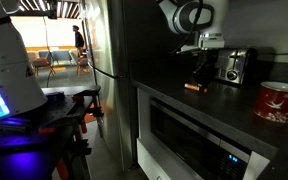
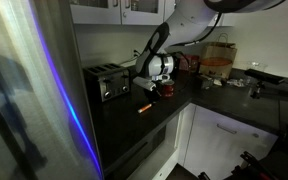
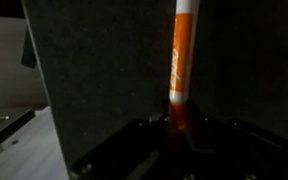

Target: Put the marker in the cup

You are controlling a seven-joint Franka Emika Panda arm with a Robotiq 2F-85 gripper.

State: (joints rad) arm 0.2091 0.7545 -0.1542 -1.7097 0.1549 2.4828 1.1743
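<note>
The orange marker lies flat on the dark counter, in front of the toaster; it also shows in an exterior view. My gripper holds it. In the wrist view the marker runs lengthwise, and its near end lies between my dark fingers, which are closed on it. The red cup with white marks stands on the counter well to the side of the marker; in an exterior view it sits just behind my gripper.
A silver-black toaster stands at the back of the counter near my gripper. A built-in microwave sits under the counter edge. A paper bag and small items crowd the far corner of the counter.
</note>
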